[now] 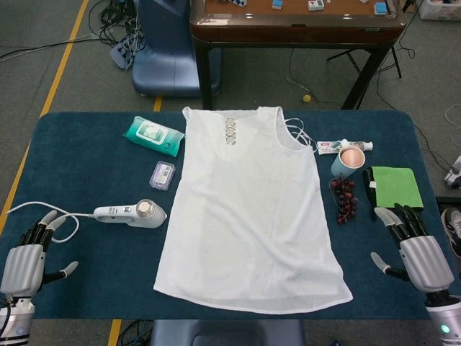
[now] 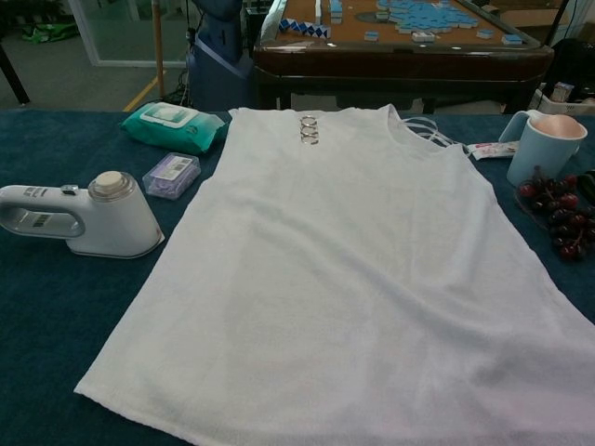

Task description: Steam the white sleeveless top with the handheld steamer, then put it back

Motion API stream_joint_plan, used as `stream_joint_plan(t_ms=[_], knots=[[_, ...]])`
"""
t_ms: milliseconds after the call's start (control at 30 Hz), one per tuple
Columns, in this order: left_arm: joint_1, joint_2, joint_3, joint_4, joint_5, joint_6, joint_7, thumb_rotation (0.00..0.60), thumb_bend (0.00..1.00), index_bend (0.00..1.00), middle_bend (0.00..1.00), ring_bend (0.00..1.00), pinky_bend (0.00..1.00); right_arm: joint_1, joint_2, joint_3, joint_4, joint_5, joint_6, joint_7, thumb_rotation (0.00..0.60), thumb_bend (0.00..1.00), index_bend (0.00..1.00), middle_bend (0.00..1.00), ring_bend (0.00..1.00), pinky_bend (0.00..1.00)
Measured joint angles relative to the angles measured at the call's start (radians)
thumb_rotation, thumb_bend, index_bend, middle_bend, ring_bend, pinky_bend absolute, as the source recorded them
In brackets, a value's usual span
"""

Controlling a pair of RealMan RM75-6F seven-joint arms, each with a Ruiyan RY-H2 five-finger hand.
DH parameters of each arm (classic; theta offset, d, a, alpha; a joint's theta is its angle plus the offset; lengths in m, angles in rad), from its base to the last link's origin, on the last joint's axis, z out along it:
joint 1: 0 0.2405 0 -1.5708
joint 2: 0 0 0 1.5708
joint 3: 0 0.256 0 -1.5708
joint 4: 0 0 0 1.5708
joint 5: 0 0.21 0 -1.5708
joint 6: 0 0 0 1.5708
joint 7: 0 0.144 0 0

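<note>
Blue table (image 1: 86, 166) | white top (image 1: 248, 209) flat | steamer (image 1: 130, 213) at its left | left hand (image 1: 25, 263), right hand (image 1: 418, 252) splayed, empty

1. Table (image 1: 86, 173): the dark blue cloth-covered surface in front of you carries every item below.
2. Pack of wet wipes (image 1: 153, 135): teal, lying flat towards your far left.
3. Small clear box (image 1: 162, 175): purple contents, just nearer you than the wipes.
4. Mug (image 1: 348, 160): pale blue, upright at your right.
5. Small tube (image 1: 344, 146): white with red, lying just behind the mug.
6. Grapes (image 1: 345, 200): dark red bunch, just in front of the mug.
7. Green cloth (image 1: 395, 188): folded, beside the grapes, near your right edge.
</note>
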Motion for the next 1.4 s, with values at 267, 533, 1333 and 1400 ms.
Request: stream_joint_plan(t_ms=[267,533,1333,1400], knots=[[-0.083,-0.014,-0.043,0.016,-0.037,-0.105,-0.003,0.6,0.03,0.16,0.1,0.1,0.15,0.004,0.021,0.036,-0.041,0.029,0.015,-0.059,0.6,0.29,0.0,0.15,0.0,0.02],[-0.191,-0.073,-0.096,0.041,-0.112,-0.219,0.054,0.6,0.07,0.17,0.1,0.1,0.15,0.007,0.058,0.076,-0.114,0.075,0.022,-0.13,0.6,0.29,0.0,0.15,0.0,0.02],[-0.387,-0.271,-0.167,0.251,-0.361,-0.38,0.246,0.6,0.07,0.22,0.15,0.15,0.15,-0.001,0.075,0.072,-0.111,0.091,0.008,-0.096,0.6,0.29,0.0,0.15,0.0,0.02],[-0.395,-0.28,-0.167,0.265,-0.37,-0.385,0.251,0.6,0.07,0.23,0.16,0.15,0.15,-0.004,0.075,0.071,-0.109,0.091,0.01,-0.094,0.6,0.29,0.0,0.15,0.0,0.02]])
